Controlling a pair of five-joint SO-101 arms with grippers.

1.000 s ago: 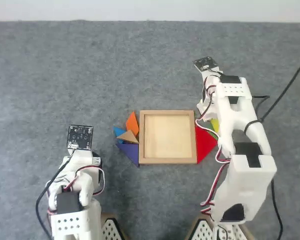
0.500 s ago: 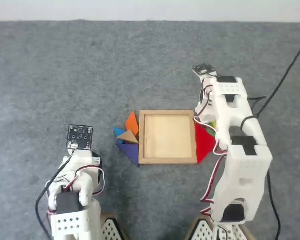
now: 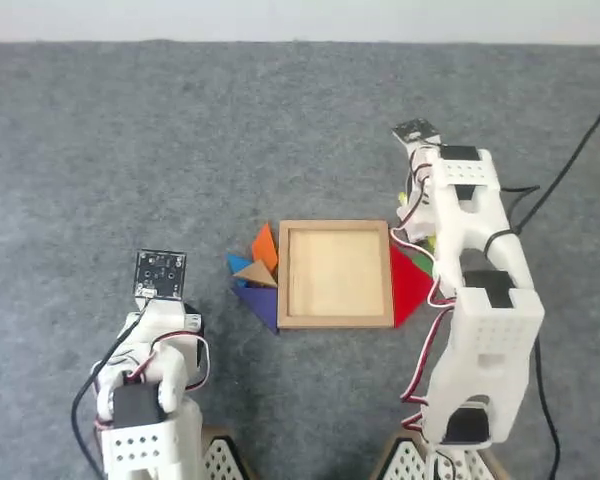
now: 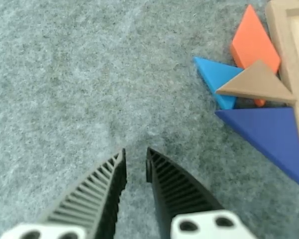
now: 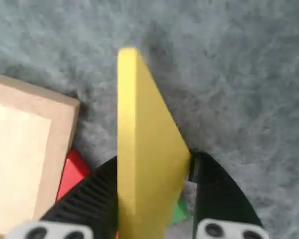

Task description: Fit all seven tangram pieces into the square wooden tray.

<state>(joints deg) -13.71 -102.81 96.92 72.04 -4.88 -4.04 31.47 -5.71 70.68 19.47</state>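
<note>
Clamped in right claw (image 5: 152,165): yellow wooden triangle (image 5: 139,124), held on edge near corner of square wooden tray (image 5: 37,107).
Left claw (image 4: 135,162) barely parted, empty, over grey worktop (image 4: 65,74); red triangle (image 3: 410,285) against tray's edge, cluster of four coloured pieces (image 3: 258,275) opposite.

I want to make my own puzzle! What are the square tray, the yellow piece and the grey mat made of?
The tray looks like bare wood: pale tan, matte. The yellow piece is probably painted wood, maybe plastic: even colour, smooth faces. The grey mat looks like felt or short carpet: fuzzy, speckled.
</note>
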